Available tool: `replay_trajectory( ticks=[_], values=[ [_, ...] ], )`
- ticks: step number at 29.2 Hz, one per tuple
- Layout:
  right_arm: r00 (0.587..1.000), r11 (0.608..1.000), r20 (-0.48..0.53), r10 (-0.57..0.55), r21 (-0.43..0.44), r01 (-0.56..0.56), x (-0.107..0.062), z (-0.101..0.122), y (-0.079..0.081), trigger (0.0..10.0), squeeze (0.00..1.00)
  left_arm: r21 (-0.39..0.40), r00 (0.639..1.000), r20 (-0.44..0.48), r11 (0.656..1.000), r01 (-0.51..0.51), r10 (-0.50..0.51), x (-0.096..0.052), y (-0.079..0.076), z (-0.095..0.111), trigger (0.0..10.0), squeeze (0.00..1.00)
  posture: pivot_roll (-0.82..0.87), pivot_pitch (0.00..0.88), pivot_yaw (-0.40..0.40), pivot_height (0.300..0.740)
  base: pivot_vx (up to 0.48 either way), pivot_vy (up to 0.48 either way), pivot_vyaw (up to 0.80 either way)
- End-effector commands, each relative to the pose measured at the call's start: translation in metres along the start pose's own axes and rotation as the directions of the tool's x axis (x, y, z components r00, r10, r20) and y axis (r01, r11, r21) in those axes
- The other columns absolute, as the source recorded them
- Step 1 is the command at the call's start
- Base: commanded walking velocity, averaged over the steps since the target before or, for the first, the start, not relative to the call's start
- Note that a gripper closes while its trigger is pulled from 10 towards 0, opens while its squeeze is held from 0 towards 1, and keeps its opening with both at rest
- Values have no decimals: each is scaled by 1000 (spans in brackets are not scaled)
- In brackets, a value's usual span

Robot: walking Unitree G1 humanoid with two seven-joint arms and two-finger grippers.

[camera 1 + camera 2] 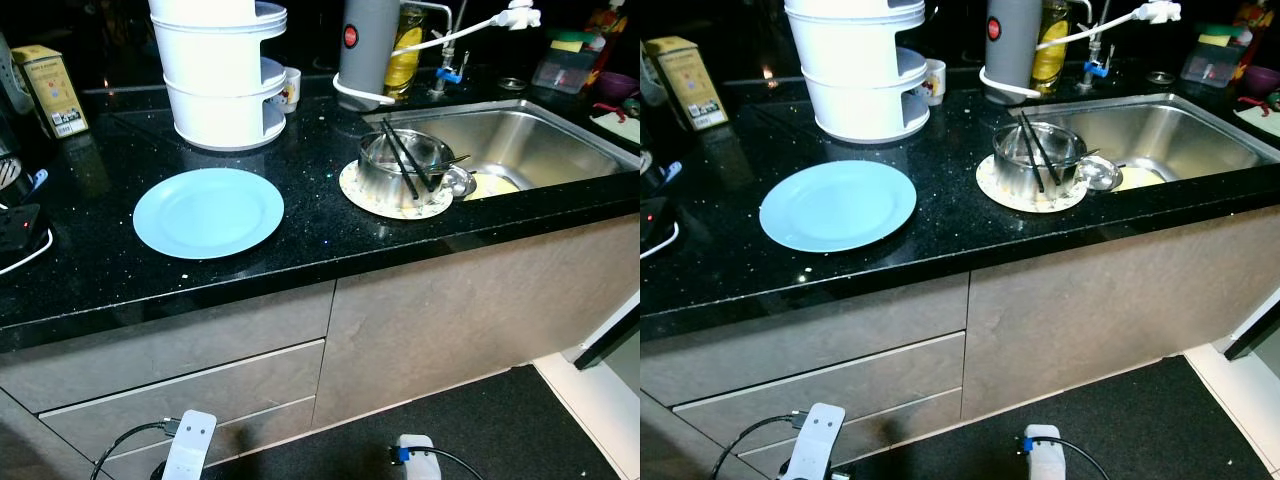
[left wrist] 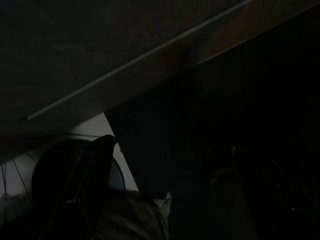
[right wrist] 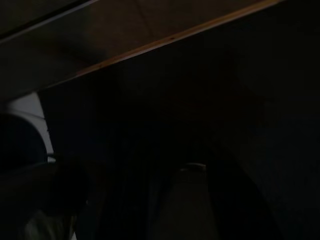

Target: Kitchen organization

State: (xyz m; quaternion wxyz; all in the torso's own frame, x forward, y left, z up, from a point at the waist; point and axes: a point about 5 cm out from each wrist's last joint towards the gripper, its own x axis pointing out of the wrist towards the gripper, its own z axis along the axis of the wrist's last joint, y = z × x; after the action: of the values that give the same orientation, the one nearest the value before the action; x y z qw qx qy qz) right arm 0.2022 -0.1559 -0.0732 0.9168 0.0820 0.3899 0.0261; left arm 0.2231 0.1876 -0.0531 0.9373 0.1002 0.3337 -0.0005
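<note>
Fingers: spread unclear, both | left arm (image 1: 190, 445), right arm (image 1: 418, 456) hang low before cabinet (image 1: 420, 320)

Black speckled counter (image 1: 300, 215) bears a blue plate (image 1: 208, 212); white tiered container (image 1: 222, 75); patterned plate (image 1: 395, 195) under a steel pot (image 1: 403, 166)

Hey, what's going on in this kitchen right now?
Nothing is being handled. The robot stands facing the black counter with both arms hanging idle near the cabinet fronts. A light blue plate lies empty on the counter, and a steel bowl holding black chopsticks sits on a patterned plate beside the sink.
</note>
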Motion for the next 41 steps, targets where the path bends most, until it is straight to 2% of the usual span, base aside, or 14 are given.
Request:
replay_trajectory(
  ticks=[1,4,13,18,28,41],
  values=[
    [999,999,-12,-30,38,30,-3,-8,-5,10000,0,6,1000,-10,1000,-1,2,-2,-2,-7,10000,0,22,185,-45,740,0,0,0],
    [997,992,-1,-71,109,70,-3,-6,-10,10000,0,-9,1000,24,1000,-9,9,-4,0,-5,10000,0,26,182,-34,740,0,0,0],
    [999,994,-6,-44,98,44,-4,-8,-9,10000,0,-1,1000,4,1000,23,-23,-4,0,-8,10000,0,11,168,-30,740,0,0,0],
    [997,997,-50,-60,48,62,-9,-18,-19,10000,0,-6,999,-17,999,32,-32,-5,-3,-12,10000,0,-1,183,-38,740,0,0,0],
    [994,996,-82,-75,32,78,-16,-26,-36,10000,0,-5,999,-31,999,43,-43,-6,-5,-16,10000,0,4,192,-39,740,0,0,0],
    [989,996,-124,-84,19,87,-18,-37,-33,10000,0,-10,996,-77,999,45,-46,-8,-7,-27,10000,0,0,179,-46,740,0,0,0]
  ],
)
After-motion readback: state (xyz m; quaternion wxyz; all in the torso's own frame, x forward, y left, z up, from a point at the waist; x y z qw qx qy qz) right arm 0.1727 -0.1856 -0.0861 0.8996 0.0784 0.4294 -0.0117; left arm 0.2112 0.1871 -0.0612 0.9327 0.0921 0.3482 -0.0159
